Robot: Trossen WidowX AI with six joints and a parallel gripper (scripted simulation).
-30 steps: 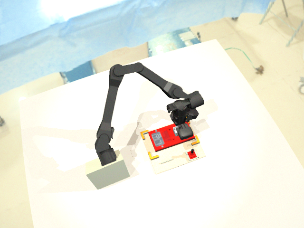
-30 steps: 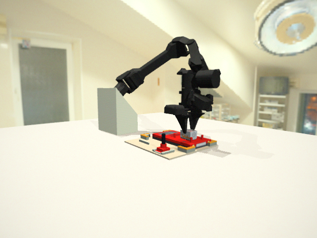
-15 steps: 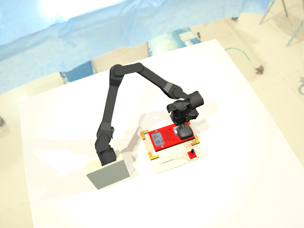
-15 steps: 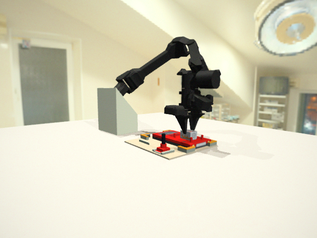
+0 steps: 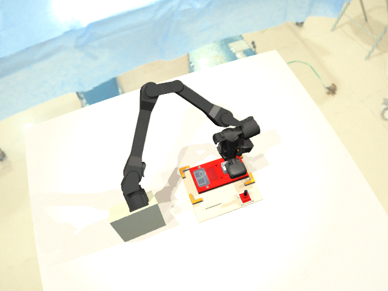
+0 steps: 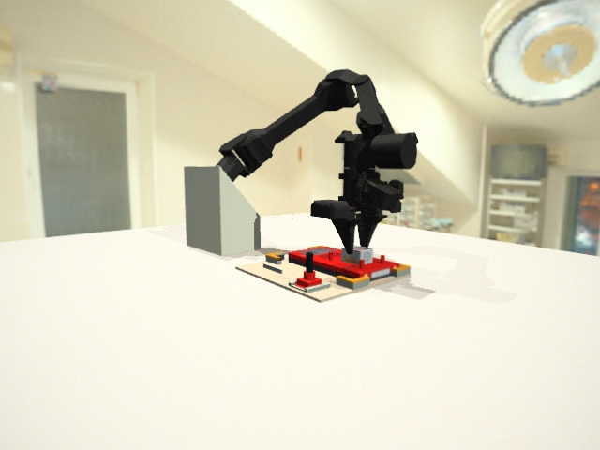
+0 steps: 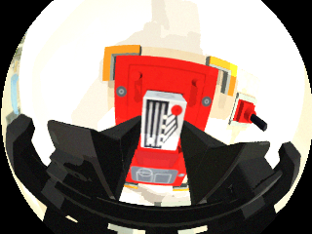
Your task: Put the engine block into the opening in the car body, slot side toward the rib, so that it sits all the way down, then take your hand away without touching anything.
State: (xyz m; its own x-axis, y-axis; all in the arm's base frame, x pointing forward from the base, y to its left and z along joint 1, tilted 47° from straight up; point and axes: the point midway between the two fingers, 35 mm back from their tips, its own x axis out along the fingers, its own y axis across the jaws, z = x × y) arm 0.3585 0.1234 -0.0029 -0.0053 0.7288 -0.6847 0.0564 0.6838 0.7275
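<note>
The red car body [image 5: 216, 183] [image 6: 325, 257] [image 7: 133, 74] lies flat on a beige board. The grey-white engine block [image 5: 224, 167] [image 6: 362, 255] [image 7: 163, 117] stands at the car body's right end in the top view, with its top above the red surface. In the wrist view its top shows dark slots and a small red mark. My gripper [image 5: 229, 165] [image 6: 359, 247] [image 7: 162, 123] points straight down and is shut on the engine block, one finger on each side. How deep the block sits is hidden by the fingers.
The beige board [image 5: 219, 211] [image 6: 291, 280] carries orange corner brackets [image 5: 183, 170] and a red base with a black lever [image 5: 245, 196] [image 6: 308, 275] [image 7: 248, 112]. A grey part sits in the car body's other end. The arm's grey pedestal [image 5: 137, 222] [image 6: 217, 213] stands nearby.
</note>
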